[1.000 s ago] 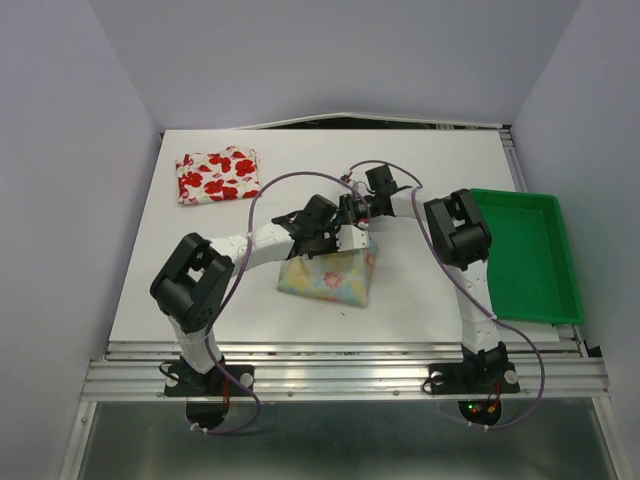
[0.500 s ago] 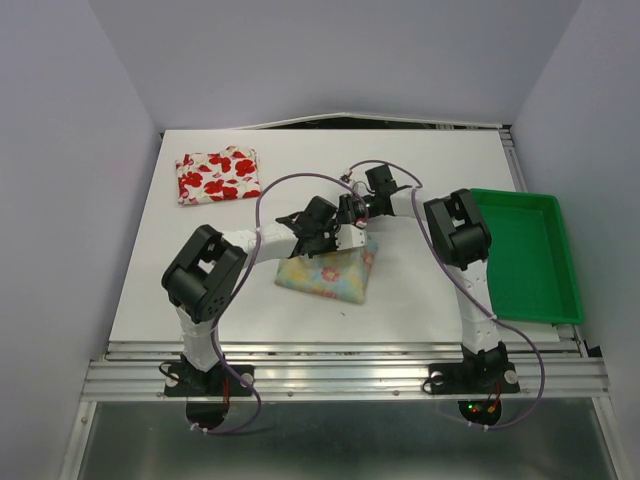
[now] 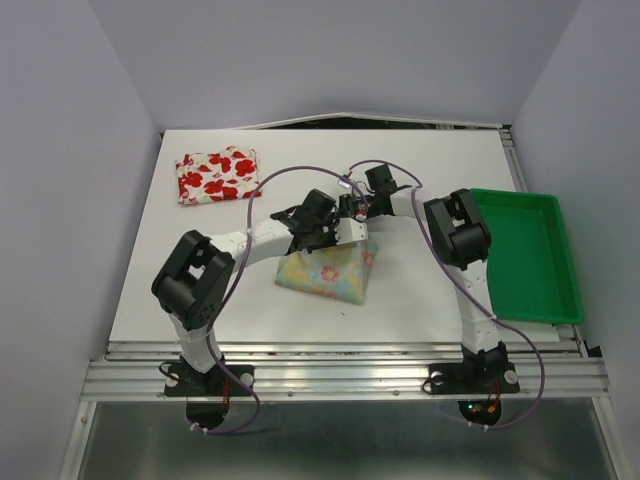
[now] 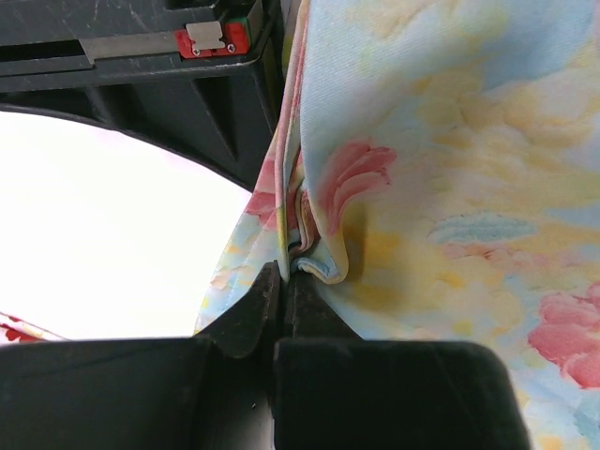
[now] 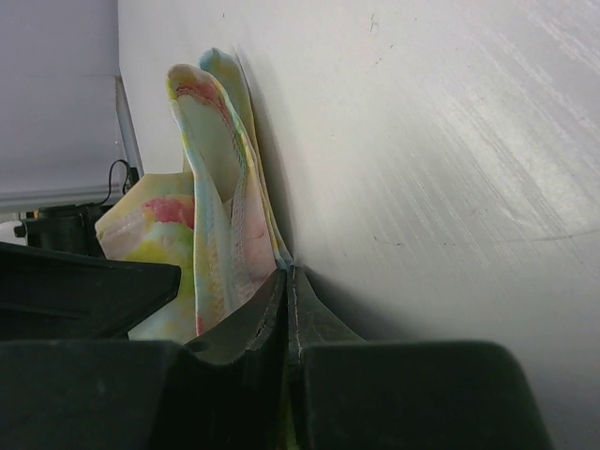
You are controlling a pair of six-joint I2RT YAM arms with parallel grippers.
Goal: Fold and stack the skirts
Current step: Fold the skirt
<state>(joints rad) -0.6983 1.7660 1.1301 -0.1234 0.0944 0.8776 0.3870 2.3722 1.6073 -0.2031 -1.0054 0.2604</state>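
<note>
Near the middle of the table (image 3: 420, 300), the pale yellow skirt (image 3: 325, 275) lies as a folded wedge, its near part flat on the surface. At its far edge the 2 grippers meet, just beside each other. The left gripper (image 4: 284, 277) is clamped tight on a bunched hem of several layers, and the right gripper (image 5: 288, 277) pinches the same edge low against the table. Cloth runs straight out from between both pairs of closed fingers. 2 grips on 1 edge suggest carrying a fold over, or lifting for stacking. The green tray (image 3: 520, 260) sits along the right edge. At the far left corner lies the red-flowered skirt (image 3: 217, 175), folded, likely the stack's base.
</note>
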